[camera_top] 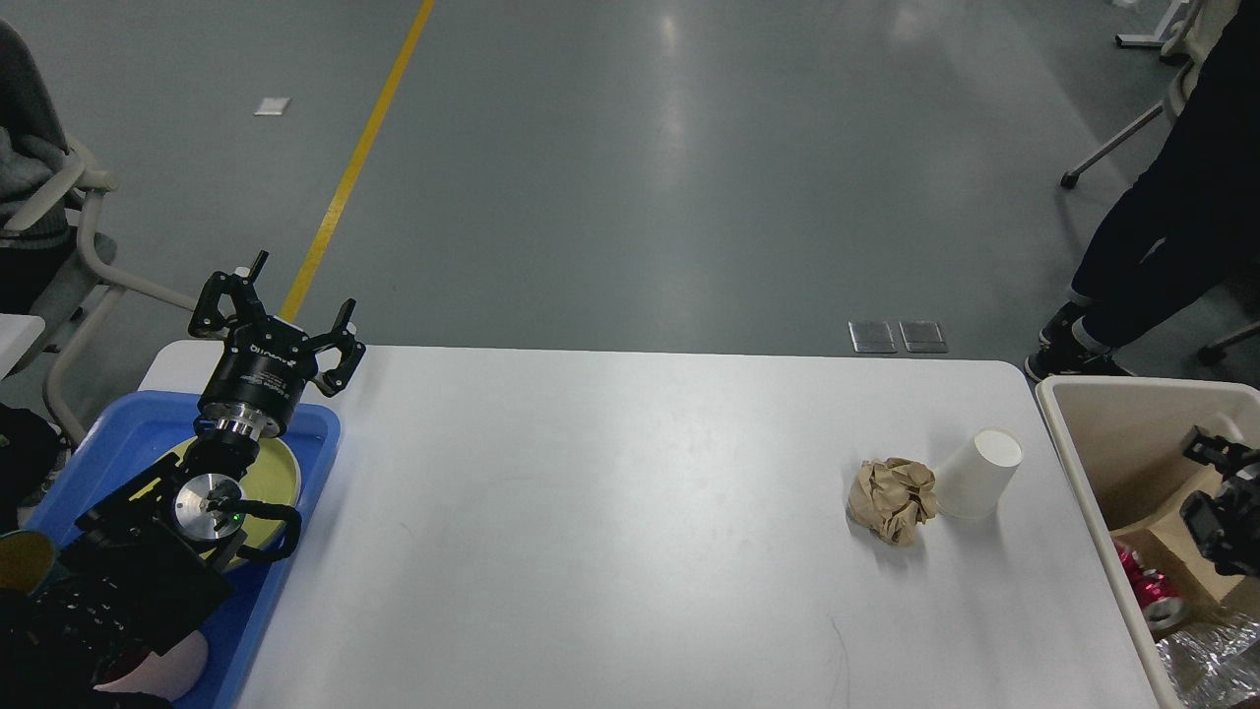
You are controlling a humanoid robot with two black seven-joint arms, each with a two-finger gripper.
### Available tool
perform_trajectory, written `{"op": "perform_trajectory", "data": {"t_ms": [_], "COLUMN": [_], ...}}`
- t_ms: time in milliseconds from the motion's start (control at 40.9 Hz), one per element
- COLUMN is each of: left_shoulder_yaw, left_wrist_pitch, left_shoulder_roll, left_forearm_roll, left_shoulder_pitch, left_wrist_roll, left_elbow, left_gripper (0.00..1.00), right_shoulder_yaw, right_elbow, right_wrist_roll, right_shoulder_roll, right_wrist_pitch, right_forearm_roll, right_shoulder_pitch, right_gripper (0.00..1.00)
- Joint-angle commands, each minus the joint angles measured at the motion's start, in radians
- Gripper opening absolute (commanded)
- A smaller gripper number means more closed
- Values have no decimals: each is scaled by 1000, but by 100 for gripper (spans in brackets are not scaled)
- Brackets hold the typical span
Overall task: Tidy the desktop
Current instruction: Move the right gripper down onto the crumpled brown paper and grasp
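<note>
The white desktop (610, 532) carries a crumpled brown paper ball (891, 498) and a white paper cup (977, 474), upside down and touching the ball, at the right. My left gripper (283, 313) is open and empty, held above the far end of the blue tray (138, 428). My right gripper (1219, 471) hangs over the beige bin (1068, 433) at the right edge, dark and partly cut off, with nothing in it. A red can (1142, 586) lies in the bin below it.
A yellow plate (281, 471) lies in the blue tray under my left arm. The bin also holds brown cardboard (1176, 532) and silver foil (1216, 660). A person's legs (1152, 246) stand beyond the table's far right corner. A chair (69, 226) is at the far left.
</note>
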Motion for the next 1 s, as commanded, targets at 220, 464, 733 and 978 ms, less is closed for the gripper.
{"op": "perform_trajectory", "data": {"t_ms": [220, 464, 733, 978], "left_shoulder_yaw": [0, 0, 0, 0], "left_wrist_pitch": [0, 0, 0, 0], "left_shoulder_roll": [0, 0, 0, 0], "left_forearm_roll": [0, 0, 0, 0], "left_shoulder_pitch": [0, 0, 0, 0], "left_wrist_roll": [0, 0, 0, 0], "left_elbow": [0, 0, 0, 0], "left_gripper": [100, 100, 100, 100], "right_shoulder_yaw": [2, 11, 89, 85], "right_elbow": [403, 1113, 1598, 1442], "right_wrist_roll": [11, 16, 18, 16], "right_shoulder_roll": [-32, -40, 74, 69], "right_wrist_pitch": [314, 488, 477, 287], "right_forearm_roll": [-3, -86, -118, -106], "right_shoulder_pitch": [593, 1154, 1397, 1167], "right_gripper": [100, 100, 100, 100]}}
